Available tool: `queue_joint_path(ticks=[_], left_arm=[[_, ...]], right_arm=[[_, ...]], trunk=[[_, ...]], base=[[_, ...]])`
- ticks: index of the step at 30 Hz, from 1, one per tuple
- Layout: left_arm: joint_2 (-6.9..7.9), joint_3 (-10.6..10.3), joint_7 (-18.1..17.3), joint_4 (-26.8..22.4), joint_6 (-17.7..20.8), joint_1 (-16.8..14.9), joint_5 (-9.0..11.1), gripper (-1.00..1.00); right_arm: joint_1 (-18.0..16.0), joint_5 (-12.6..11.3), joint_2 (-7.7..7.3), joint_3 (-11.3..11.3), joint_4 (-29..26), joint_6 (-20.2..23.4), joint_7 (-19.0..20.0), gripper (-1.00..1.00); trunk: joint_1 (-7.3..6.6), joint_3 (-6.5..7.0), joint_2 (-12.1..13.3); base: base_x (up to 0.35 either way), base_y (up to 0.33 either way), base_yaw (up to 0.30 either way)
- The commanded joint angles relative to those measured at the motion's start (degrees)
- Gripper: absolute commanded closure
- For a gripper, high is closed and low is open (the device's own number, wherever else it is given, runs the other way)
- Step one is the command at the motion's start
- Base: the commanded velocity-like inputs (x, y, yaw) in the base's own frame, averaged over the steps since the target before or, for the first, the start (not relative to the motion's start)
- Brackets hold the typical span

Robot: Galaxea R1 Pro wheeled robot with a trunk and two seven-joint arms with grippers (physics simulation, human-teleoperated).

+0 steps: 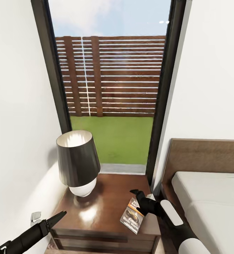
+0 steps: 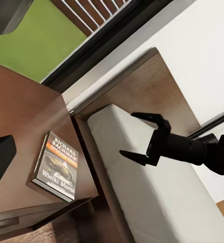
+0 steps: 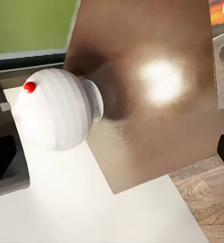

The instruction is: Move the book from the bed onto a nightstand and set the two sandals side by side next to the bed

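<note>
The paperback book (image 1: 132,215) lies flat, cover up, at the nightstand's (image 1: 106,197) front corner nearest the bed (image 1: 208,197), long axis slightly angled to the front edge, just below the right gripper's (image 2: 137,135) spread, empty fingers; the left gripper (image 1: 59,216) looks open.

We saw that our left arm (image 1: 23,238) was matte black and cylindrical, tapering to a slim pointed black gripper (image 1: 57,217). Our right arm (image 1: 177,222) carried glossy white shell panels over black joints, and its gripper (image 2: 137,136) had two black, angular, claw-like fingers (image 2: 144,117).
</note>
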Motion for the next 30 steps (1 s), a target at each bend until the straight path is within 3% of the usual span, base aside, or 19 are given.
queue_joint_path(ticks=[1,16,30], left_arm=[[-0.06,0.2,-0.49,-0.07,0.62,-0.08,-0.6,-1.0],[0.29,-2.6,-0.49,-0.02,0.66,-0.08,-1.78,-1.0],[1.42,-3.2,-0.49,0.11,0.68,-0.08,-2.06,-1.0]], right_arm=[[-0.02,-0.6,-0.01,0.06,-0.09,0.01,-0.51,-1.0],[-0.02,-0.34,0.0,-0.21,0.06,-0.87,-0.31,-1.0],[0.12,-0.06,-0.15,-0.22,4.71,-1.13,-0.17,-1.0]], trunk=[[-0.23,0.13,0.39],[-3.53,2.82,6.4],[-6.6,5.33,12.02]], base=[[0.0,0.0,0.0],[0.0,0.0,0.0],[0.0,0.0,0.0]])
